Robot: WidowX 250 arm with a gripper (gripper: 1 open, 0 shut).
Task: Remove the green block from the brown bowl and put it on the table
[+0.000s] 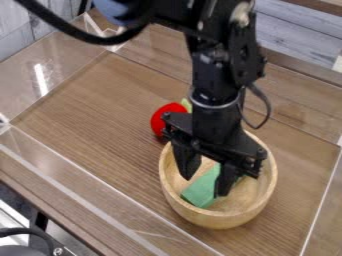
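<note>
Hand (209,178) spread, fingers straddling green block (205,188) inside brown bowl (257,203), pointing straight down: set up to pinch, nothing gripped yet.

Block (203,188) in bowl (254,203) on table (94,110); strawberry toy (163,117) behind bowl.
</note>
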